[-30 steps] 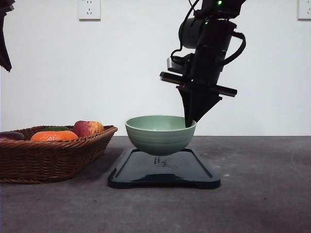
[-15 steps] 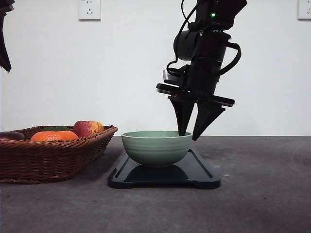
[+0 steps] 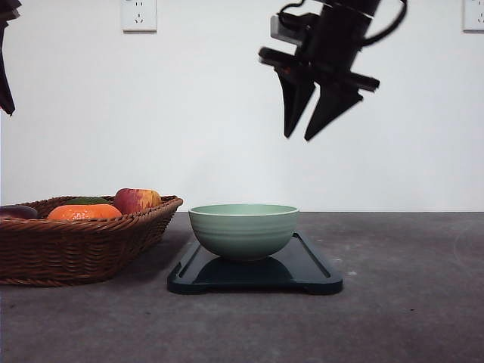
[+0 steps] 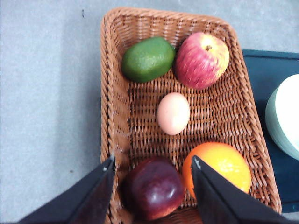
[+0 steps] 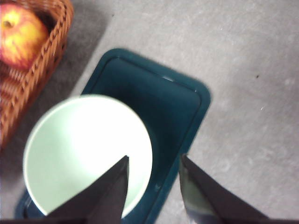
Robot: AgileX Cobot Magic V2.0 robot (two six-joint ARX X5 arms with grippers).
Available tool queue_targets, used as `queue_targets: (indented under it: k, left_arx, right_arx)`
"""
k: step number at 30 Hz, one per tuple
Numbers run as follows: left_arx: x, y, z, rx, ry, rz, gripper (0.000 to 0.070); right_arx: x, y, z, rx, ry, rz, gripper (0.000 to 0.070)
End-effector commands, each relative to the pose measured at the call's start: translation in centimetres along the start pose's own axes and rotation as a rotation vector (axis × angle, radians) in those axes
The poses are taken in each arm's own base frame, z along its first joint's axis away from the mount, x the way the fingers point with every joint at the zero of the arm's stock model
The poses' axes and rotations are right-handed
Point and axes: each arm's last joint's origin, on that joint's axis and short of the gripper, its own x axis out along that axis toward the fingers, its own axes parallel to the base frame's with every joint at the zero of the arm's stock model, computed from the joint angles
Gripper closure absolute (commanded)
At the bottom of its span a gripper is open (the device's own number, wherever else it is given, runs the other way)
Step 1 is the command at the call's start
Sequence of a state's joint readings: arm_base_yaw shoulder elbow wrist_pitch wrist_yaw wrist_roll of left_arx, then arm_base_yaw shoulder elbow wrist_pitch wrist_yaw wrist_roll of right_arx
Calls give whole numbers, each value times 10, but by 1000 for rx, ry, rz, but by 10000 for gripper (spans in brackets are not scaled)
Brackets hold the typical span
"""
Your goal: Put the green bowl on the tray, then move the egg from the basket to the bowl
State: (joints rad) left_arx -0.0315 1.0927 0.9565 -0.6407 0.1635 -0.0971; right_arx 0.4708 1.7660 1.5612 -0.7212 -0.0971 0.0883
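Note:
The green bowl [image 3: 243, 229] stands upright on the dark tray [image 3: 310, 271], toward its left half. My right gripper [image 3: 298, 138] hangs open well above the bowl's right rim, holding nothing. In the right wrist view the bowl [image 5: 84, 149] and the tray [image 5: 173, 107] lie below the open right gripper [image 5: 154, 157]. The egg [image 4: 173, 113], pale pinkish-tan, lies in the middle of the wicker basket [image 4: 115, 116]. My left gripper [image 4: 153, 161] is open above the basket's near end, clear of the egg.
The basket [image 3: 76, 246] sits left of the tray. A green fruit [image 4: 148, 59], a red-yellow apple [image 4: 202, 59], an orange [image 4: 219, 165] and a dark red fruit [image 4: 154, 189] surround the egg. Bare grey table lies right of the tray.
The bowl, held just above the tray a second ago, now rests on it. My right gripper opened, let go of the rim and rose high above the bowl.

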Motion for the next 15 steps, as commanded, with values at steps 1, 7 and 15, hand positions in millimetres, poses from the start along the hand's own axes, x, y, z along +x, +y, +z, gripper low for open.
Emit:
queue_targets:
  k: [1,7,15]
  left_arx:
    - [-3,-2,6,4,-22,-10,385]
    - [-3,-2,6,3,-22,-10,385]
    - [-3,-2,6,3,-22,-10,388]
  right_arx:
    - [2,3,-9,-46,-21,27,491]
    - [-19,1,-48,-107,-126,47,492]
    - [-47,-4,-109,-148,-199,69,508]
